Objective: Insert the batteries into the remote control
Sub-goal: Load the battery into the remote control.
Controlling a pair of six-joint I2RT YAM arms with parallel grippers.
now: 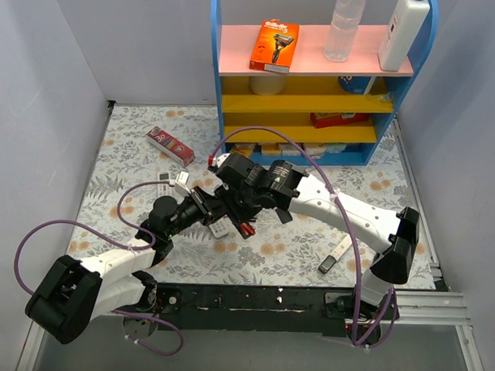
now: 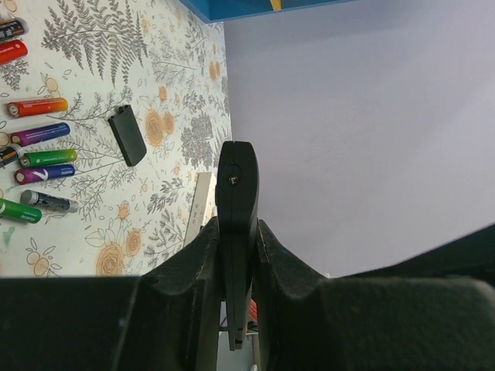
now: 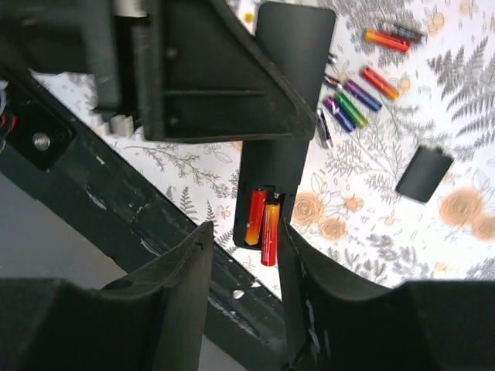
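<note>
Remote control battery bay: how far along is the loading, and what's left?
Done: the black rectangular cover is off, lying on the flowered tablecloth, and one red-orange battery looks seated in the bay. In hand: the left fingers clamp the black remote control; a second red-orange battery juts past the bay's end, between the open right fingers. Left: push it home, refit the cover.

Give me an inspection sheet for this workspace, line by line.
Surface: floral cloth, flat.
Job's things: black remote held up, two batteries in its open bay; loose batteries and battery cover on the cloth.
Clutter: red box, white remote.
Grippers: left gripper, jaws shut on the black remote; right gripper, jaws open at the bay.
Cables: purple cables looping over both arms.
Surroundings: blue shelf, grey walls.
</note>
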